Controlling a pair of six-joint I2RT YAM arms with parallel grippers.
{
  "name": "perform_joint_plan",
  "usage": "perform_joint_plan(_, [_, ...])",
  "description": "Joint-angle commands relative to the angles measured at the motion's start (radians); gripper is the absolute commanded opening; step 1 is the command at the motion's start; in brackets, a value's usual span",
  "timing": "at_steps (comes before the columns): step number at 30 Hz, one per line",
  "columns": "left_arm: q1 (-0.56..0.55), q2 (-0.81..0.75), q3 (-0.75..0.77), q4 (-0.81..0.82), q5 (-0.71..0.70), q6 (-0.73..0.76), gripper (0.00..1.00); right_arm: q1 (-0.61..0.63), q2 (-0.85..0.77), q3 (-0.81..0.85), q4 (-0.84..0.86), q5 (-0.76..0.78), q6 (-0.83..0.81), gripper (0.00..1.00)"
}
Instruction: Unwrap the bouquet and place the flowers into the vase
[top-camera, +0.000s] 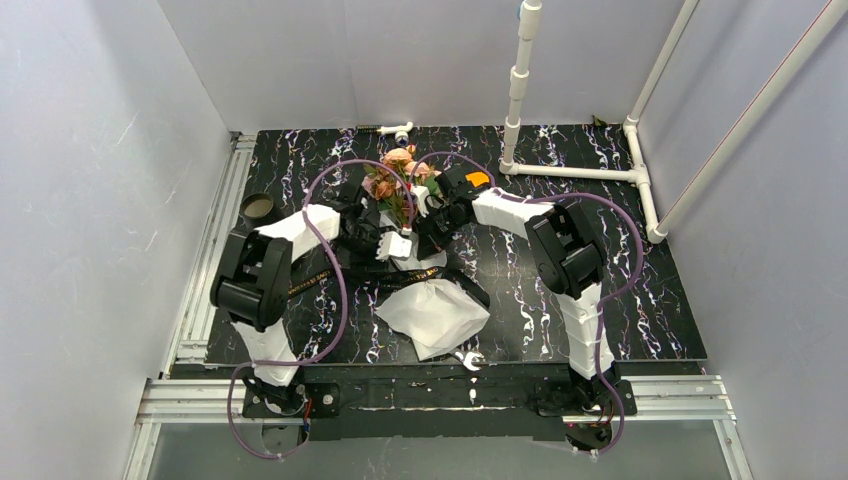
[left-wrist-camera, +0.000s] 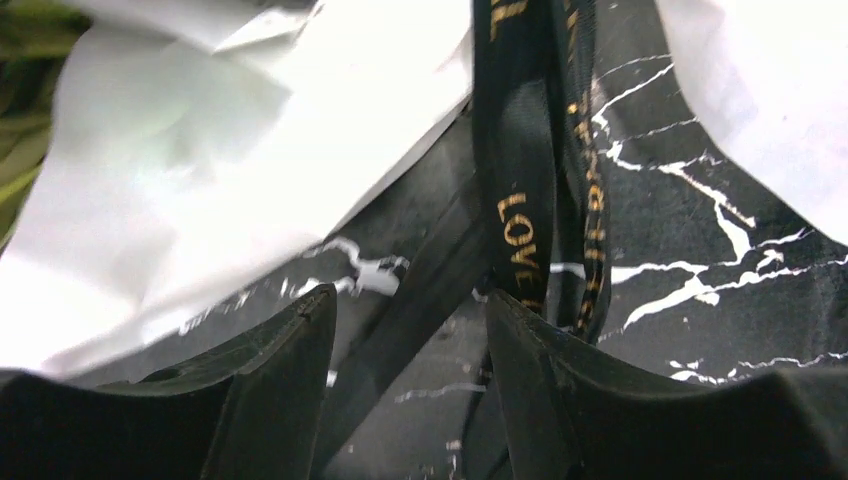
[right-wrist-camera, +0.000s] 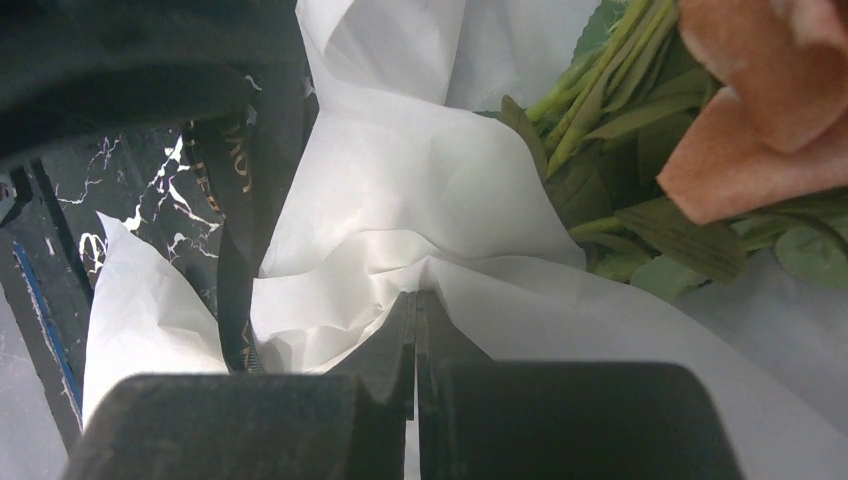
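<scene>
The bouquet (top-camera: 400, 180) lies mid-table, its pink and peach flowers (right-wrist-camera: 760, 120) and green stems (right-wrist-camera: 600, 80) resting in white paper wrap (right-wrist-camera: 420, 190). My right gripper (right-wrist-camera: 415, 295) is shut on a fold of that wrap, just below the stems. My left gripper (left-wrist-camera: 410, 310) is open low over the table, and one strand of the black lettered ribbon (left-wrist-camera: 520, 200) runs loosely between its fingers, with wrap paper (left-wrist-camera: 200, 180) to its left. Both grippers meet at the bouquet's near end (top-camera: 400, 235). The black vase (top-camera: 259, 207) stands upright at the far left.
A loose crumpled white sheet (top-camera: 432, 315) lies near the front edge. A white pipe post (top-camera: 517, 90) and pipe frame (top-camera: 640, 180) stand at the back right. A small orange disc (top-camera: 477, 179) sits by the right wrist. Purple cables loop over both arms.
</scene>
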Motion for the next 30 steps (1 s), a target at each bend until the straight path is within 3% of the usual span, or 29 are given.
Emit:
perform_joint_plan(1, [-0.044, 0.067, 0.056, -0.074, 0.01, 0.094, 0.53, -0.03, 0.125, -0.07, -0.19, 0.258, -0.069, 0.01])
perform_joint_plan(3, [-0.053, 0.096, 0.081, -0.08, -0.018, 0.077, 0.46, -0.03, 0.127, -0.072, -0.19, 0.259, -0.068, 0.01])
perform_joint_plan(4, [-0.053, 0.108, 0.091, -0.08, -0.041, 0.052, 0.37, -0.031, 0.125, -0.073, -0.191, 0.26, -0.068, 0.01])
perform_joint_plan(7, [-0.041, 0.129, 0.129, -0.061, -0.124, -0.088, 0.0, -0.036, 0.118, -0.081, -0.186, 0.264, -0.066, 0.01])
perform_joint_plan(10, [0.009, 0.119, 0.145, 0.072, -0.21, -0.338, 0.0, -0.044, 0.11, -0.093, -0.179, 0.268, -0.064, 0.01])
perform_joint_plan(16, [0.113, 0.106, 0.212, 0.353, -0.678, -0.894, 0.0, -0.064, 0.098, -0.112, -0.176, 0.263, -0.062, 0.01])
perform_joint_plan(25, [0.109, 0.082, 0.214, 0.248, -0.658, -0.924, 0.02, -0.066, 0.101, -0.106, -0.179, 0.253, -0.06, 0.01])
perform_joint_plan(28, [0.11, 0.077, 0.22, 0.212, -0.595, -0.905, 0.31, -0.066, 0.104, -0.104, -0.179, 0.251, -0.056, 0.01])
perform_joint_plan(30, [0.109, 0.059, 0.207, 0.207, -0.481, -0.87, 0.5, -0.066, 0.105, -0.102, -0.177, 0.249, -0.054, 0.01])
